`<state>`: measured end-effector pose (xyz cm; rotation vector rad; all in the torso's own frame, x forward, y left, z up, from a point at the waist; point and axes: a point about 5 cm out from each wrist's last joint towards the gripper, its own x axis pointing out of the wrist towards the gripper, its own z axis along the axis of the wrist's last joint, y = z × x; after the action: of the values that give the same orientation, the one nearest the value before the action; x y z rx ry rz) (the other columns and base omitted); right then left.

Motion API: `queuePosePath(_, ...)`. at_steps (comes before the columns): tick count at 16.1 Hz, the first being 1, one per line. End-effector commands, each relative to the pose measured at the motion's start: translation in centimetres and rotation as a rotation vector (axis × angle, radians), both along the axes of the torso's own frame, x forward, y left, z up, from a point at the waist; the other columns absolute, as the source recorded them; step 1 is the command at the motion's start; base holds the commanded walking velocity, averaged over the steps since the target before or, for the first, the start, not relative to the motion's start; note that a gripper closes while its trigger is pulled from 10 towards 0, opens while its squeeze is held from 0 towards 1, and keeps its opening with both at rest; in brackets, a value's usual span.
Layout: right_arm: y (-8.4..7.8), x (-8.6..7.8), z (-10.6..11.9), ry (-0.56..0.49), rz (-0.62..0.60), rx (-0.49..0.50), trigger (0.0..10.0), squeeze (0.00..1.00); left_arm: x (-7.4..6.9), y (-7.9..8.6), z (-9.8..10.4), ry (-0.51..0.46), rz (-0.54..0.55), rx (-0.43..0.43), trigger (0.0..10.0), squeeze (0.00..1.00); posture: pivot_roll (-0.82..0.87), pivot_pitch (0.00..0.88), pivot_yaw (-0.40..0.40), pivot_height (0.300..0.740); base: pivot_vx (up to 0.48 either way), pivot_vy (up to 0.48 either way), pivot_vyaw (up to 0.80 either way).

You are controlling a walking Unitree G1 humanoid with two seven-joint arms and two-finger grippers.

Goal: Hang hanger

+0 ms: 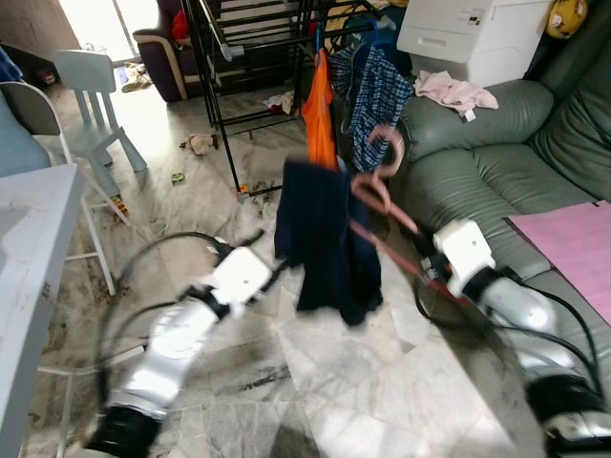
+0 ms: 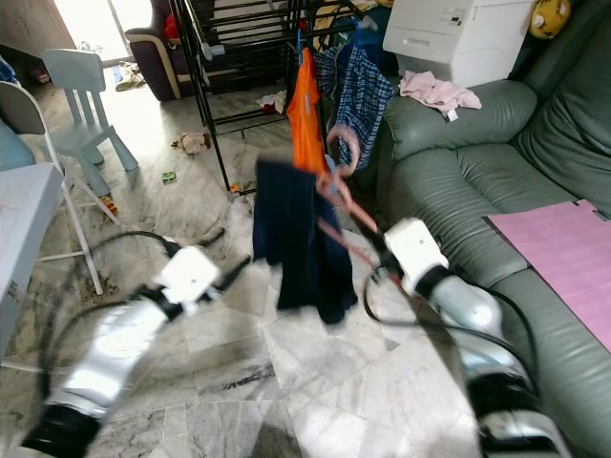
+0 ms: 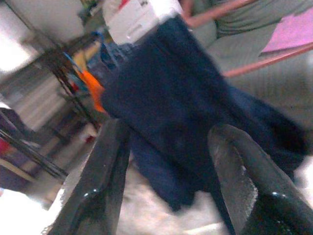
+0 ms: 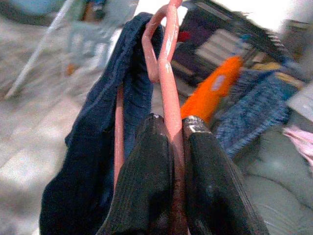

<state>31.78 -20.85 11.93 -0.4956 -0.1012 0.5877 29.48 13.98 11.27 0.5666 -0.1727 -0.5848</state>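
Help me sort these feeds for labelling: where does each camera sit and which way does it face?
Head eyes: look down at both arms, right gripper holding the pink hanger with navy garment, drying rack beyond.
Left wrist: along its open fingers at the garment.
Right wrist: along fingers clamping the hanger.
All views share hanger and garment.

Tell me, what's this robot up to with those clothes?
It is hanging laundry. Its right gripper is shut on a pink hanger that carries a dark blue garment, held up in front of a black drying rack where an orange garment and a checked shirt already hang. The left gripper is open beside the blue garment. The hanger is not on the rack yet.
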Motion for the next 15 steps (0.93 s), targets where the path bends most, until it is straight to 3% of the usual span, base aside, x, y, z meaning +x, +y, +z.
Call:
queuePosePath(1,1.0,-0.1,1.9,-0.08,0.103,0.007,10.0,0.0,0.1,0.6,0.2,-0.031,-0.017,0.059,10.0,1.0,-0.12,0.0,0.059,0.74,0.0,0.0,0.0)
queuePosePath(4,1.5,-1.4,1.7,-0.024,0.305,-0.076,10.0,0.0,0.2,1.5,0.1,-0.051,-0.138,0.235,10.0,1.0,-0.12,0.0,0.06,0.74,0.0,0.0,0.0)
queuePosePath(8,2.2,-2.2,2.0,-0.001,0.433,-0.136,10.0,0.0,0.8,2.6,0.0,-0.055,-0.176,0.341,10.0,1.0,-0.12,0.0,0.062,0.74,0.0,0.0,0.0)
queuePosePath(12,2.4,-2.6,2.3,-0.029,0.475,-0.171,10.0,0.0,1.7,3.6,0.0,-0.022,-0.195,0.398,10.0,1.0,-0.12,0.0,0.067,0.74,0.0,0.0,0.0)
queuePosePath(13,2.6,-2.7,2.6,-0.058,0.493,-0.2,10.0,0.0,1.9,3.6,-0.4,0.017,-0.227,0.418,10.0,0.84,-0.12,0.0,0.071,0.74,0.0,0.0,0.0)
queuePosePath(14,2.7,-2.8,2.8,-0.083,0.5,-0.219,10.0,0.0,2.0,3.5,-0.6,0.045,-0.257,0.432,9.9,0.0,-0.12,0.0,0.071,0.74,0.0,0.0,0.0)
queuePosePath(15,2.7,-2.8,2.9,-0.105,0.507,-0.243,10.0,0.0,2.2,3.4,-0.7,0.068,-0.28,0.44,6.2,0.0,-0.13,0.0,0.073,0.74,0.0,0.0,0.0)
